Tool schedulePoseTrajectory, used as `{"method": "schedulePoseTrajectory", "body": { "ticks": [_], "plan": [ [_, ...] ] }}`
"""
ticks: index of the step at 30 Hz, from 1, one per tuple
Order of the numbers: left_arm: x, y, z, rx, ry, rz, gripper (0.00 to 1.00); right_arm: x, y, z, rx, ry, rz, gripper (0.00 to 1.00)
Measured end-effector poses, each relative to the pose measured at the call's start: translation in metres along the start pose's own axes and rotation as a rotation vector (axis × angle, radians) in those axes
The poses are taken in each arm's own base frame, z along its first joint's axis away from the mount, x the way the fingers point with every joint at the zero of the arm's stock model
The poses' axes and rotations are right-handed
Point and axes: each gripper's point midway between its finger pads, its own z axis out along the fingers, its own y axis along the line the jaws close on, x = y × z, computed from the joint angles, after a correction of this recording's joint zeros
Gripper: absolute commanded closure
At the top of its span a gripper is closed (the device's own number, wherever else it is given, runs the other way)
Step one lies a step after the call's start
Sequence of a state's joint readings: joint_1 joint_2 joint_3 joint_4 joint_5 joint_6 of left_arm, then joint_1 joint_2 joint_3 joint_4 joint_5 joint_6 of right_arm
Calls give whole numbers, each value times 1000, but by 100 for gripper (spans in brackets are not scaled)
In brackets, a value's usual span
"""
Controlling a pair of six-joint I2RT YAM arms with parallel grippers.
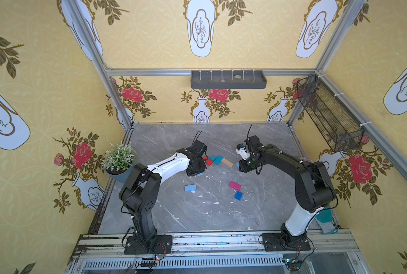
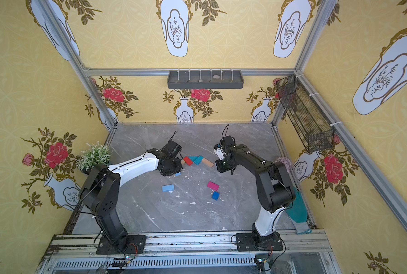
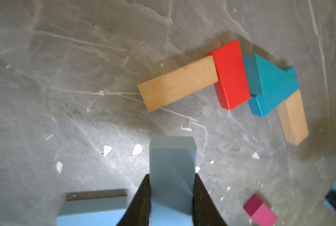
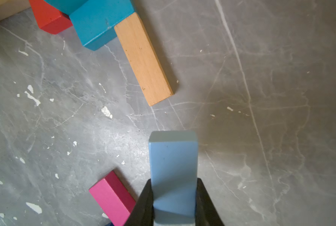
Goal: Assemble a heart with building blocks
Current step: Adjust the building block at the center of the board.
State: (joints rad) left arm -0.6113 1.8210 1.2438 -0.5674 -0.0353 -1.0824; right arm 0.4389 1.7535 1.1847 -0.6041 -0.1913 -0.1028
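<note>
The heart stands as an angular run of building blocks set end to end: tan [image 3: 178,84], red [image 3: 231,74], teal triangle [image 3: 269,78], teal rectangle [image 4: 98,21], tan [image 4: 143,58]. My left gripper [image 3: 171,195] is shut on a light blue block [image 3: 172,166] just above the table, near the run's left end. My right gripper [image 4: 174,197] is shut on another light blue block [image 4: 173,160] near the right tan block's free end. Lying loose nearer the front are a light blue block [image 1: 190,188], a magenta block [image 1: 235,185] and a dark-blue cube [image 1: 238,195].
A potted plant [image 1: 118,159] stands at the grey table's left edge. A black mesh basket [image 1: 328,113] hangs on the right wall and a grey tray [image 1: 228,79] on the back wall. A teal glove [image 1: 325,218] lies at the front right.
</note>
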Motion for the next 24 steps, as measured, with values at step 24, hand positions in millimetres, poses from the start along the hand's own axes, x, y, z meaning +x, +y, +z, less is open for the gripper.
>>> {"method": "schedulePoseTrajectory", "body": {
  "ticks": [24],
  "plan": [
    [6,11,37,-108,-4,-311,76,6,2,7,-36,58,96,100]
  ]
}}
